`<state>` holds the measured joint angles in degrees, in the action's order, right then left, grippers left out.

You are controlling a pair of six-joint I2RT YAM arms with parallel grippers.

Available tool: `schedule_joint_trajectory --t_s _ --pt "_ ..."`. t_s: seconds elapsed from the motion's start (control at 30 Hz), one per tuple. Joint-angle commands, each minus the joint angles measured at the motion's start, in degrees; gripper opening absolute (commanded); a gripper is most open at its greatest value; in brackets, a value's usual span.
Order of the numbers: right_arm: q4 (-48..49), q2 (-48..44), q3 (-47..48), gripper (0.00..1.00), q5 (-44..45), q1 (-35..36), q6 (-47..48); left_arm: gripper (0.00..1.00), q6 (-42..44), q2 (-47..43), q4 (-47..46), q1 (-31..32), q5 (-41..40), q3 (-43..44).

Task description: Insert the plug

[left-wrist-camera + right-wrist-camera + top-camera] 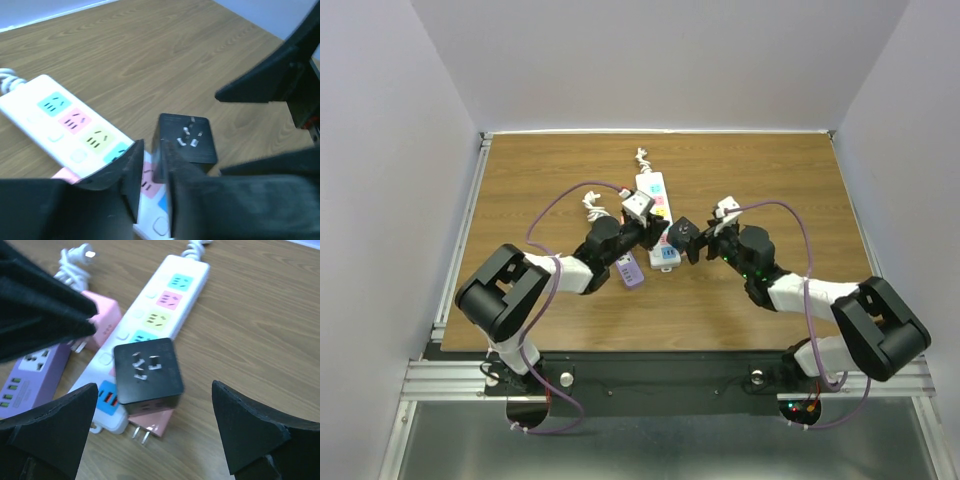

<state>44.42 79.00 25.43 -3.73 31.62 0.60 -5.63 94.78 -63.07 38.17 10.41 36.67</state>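
Note:
The plug, a black cube (147,375) with metal prongs facing up, rests tilted on a pink adapter (162,421) at the near end of the white power strip (170,295). It looks slightly blurred. My right gripper (154,386) stands wide open, one finger on each side of the cube and neither touching it. My left gripper (152,150) has only a narrow gap between its fingers. Its tips are beside the cube's (187,140) left edge with nothing held, and the strip (55,125) shows through the gap. From above both grippers meet at the cube (680,237).
A purple adapter (35,375) and a second pink adapter (102,320) lie left of the strip. The strip's white cable and plug (75,262) are coiled behind them. Purple cables (560,205) loop over both arms. White walls enclose the wooden table (770,180).

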Motion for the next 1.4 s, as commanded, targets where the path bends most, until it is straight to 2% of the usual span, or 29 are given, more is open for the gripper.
schedule_joint_trajectory --t_s 0.0,0.1,0.23,0.47,0.87,1.03,1.13,1.2,1.23,1.27,1.37 --pt "4.9 -3.6 -1.4 1.00 4.9 -3.3 -5.5 0.39 3.8 -1.8 -0.8 2.8 -0.6 3.2" --pt "5.1 -6.4 -3.4 1.00 9.5 -5.7 -7.9 0.49 4.7 0.0 0.1 3.3 -1.1 5.2" --pt "5.1 -9.4 -5.6 1.00 13.0 -7.6 -9.4 0.52 5.4 2.1 1.6 4.5 -1.4 7.7" --pt "5.2 -9.6 -6.3 1.00 12.2 -9.3 -10.6 0.52 8.4 6.3 5.9 6.9 -3.6 12.7" --pt "5.8 -9.3 -6.5 1.00 10.4 -9.9 -10.6 0.52 9.5 10.2 8.7 8.6 -5.6 16.2" --pt "5.9 -9.5 -6.7 1.00 10.0 -10.0 -10.7 0.49 9.6 12.4 10.4 8.7 -6.3 17.6" --pt "6.0 -9.7 -6.8 1.00 9.9 -10.1 -10.7 0.43 9.3 12.8 10.6 8.8 -7.2 18.0" --pt "5.9 -9.7 -6.7 1.00 9.8 -10.1 -10.8 0.30 9.3 12.6 10.6 8.7 -7.1 17.8" --pt "6.0 -9.6 -6.7 1.00 9.5 -10.2 -10.8 0.22 9.2 12.4 10.6 8.7 -7.0 17.8" --pt "6.0 -9.5 -6.6 1.00 9.3 -10.2 -10.7 0.00 9.1 12.3 10.6 8.8 -7.0 17.7" --pt "6.3 -9.0 -6.1 1.00 7.5 -10.2 -10.5 0.00 8.6 11.4 10.7 8.7 -6.9 17.2"
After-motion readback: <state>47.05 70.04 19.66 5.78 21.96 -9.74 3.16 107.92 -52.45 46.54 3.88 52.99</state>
